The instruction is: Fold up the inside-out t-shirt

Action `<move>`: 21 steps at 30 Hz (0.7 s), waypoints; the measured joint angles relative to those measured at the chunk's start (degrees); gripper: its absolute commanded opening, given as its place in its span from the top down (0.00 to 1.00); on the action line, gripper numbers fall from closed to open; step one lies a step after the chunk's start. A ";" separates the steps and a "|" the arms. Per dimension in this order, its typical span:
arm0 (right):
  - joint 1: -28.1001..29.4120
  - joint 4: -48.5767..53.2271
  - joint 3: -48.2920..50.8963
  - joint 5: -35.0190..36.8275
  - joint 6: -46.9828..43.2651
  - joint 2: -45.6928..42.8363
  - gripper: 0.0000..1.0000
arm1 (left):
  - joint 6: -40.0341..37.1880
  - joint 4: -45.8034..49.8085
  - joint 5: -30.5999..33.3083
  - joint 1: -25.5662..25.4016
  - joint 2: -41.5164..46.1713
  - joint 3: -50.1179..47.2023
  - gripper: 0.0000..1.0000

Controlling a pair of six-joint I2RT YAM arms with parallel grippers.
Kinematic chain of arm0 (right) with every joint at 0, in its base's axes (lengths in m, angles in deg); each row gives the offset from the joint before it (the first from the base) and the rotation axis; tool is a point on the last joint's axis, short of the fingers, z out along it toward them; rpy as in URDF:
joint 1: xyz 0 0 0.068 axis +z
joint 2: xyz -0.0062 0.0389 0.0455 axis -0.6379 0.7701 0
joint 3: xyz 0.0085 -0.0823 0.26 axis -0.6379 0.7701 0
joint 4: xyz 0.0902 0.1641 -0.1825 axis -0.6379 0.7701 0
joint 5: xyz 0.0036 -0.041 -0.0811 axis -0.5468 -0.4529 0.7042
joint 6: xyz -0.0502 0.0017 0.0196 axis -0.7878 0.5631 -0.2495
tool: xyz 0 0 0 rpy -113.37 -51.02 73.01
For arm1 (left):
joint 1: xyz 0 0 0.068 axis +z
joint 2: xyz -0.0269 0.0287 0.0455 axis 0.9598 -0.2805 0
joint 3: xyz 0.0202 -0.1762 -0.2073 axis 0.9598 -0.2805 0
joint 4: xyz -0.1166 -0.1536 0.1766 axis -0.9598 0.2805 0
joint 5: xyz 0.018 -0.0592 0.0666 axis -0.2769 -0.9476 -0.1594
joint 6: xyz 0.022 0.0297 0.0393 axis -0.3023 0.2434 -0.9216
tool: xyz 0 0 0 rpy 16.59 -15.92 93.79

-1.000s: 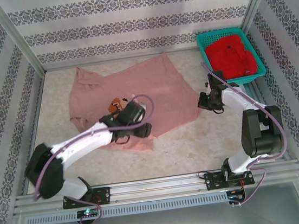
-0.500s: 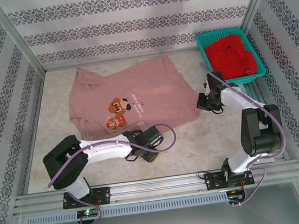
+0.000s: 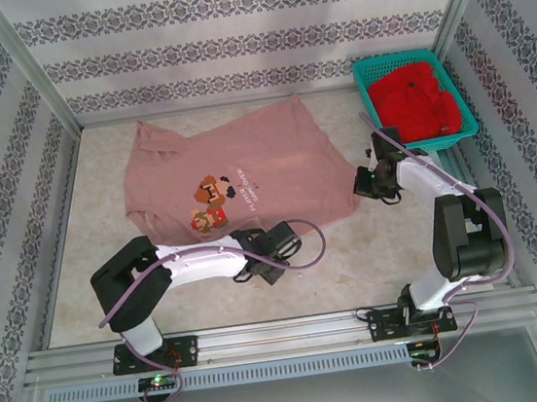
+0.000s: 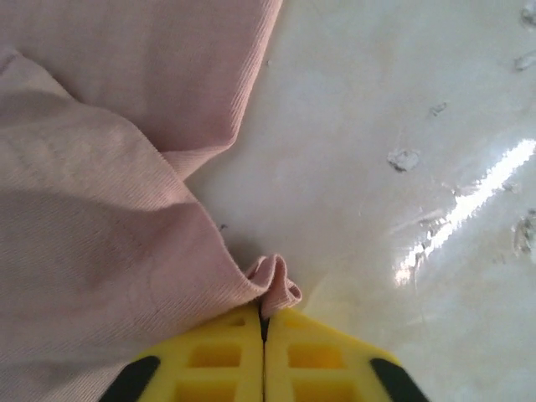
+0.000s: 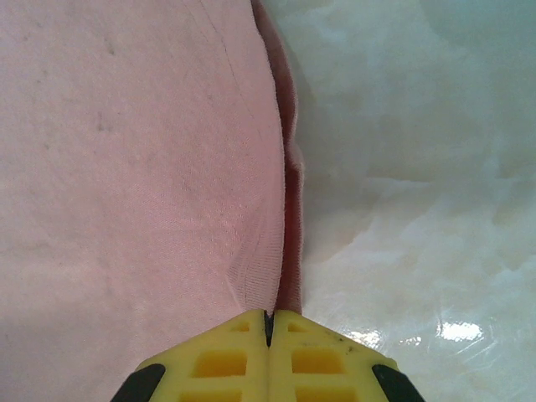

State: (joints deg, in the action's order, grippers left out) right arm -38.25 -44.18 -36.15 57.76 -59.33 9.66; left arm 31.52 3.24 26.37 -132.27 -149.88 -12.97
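The salmon-pink t-shirt (image 3: 243,150) lies spread on the table, a pixel-figure print (image 3: 212,203) facing up near its front edge. My left gripper (image 3: 262,259) sits at the shirt's near edge, shut on a small bunched corner of the hem (image 4: 276,280); the left wrist view shows its yellow fingertips (image 4: 219,356) pressed together on the cloth. My right gripper (image 3: 362,186) is at the shirt's right corner, shut on the edge (image 5: 280,251), with the pink cloth (image 5: 126,167) stretching away to the left.
A teal basket (image 3: 464,116) holding a bright red garment (image 3: 415,100) stands at the back right, close behind the right arm. Patterned walls enclose the table on three sides. Bare tabletop (image 3: 354,259) lies between the shirt and the near rail.
My left gripper has come down at the shirt's near edge and closed on the hem. The right arm has stayed put.
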 measured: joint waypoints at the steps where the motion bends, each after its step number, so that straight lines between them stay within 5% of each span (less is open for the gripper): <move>1: 0.00 0.09 0.00 0.00 0.00 -0.39 1.00 | 0.15 1.38 -0.98 0.22 1.36 0.22 0.97; 6: 0.11 0.20 0.31 0.00 0.00 -2.54 1.00 | 2.93 8.72 -9.73 3.87 12.09 1.55 0.97; 12: 1.16 0.63 0.42 -0.04 0.00 -3.10 1.00 | 6.88 12.55 -21.46 15.58 20.90 1.46 0.96; 21: 1.51 0.57 0.42 -0.02 0.00 -2.27 1.00 | 7.89 8.83 -27.67 28.37 7.58 5.70 0.92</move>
State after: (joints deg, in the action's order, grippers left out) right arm -36.74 -43.61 -35.74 57.74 -59.33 7.39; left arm 39.41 12.07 -1.30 -103.90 -142.29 -7.27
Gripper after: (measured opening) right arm 0.062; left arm 0.090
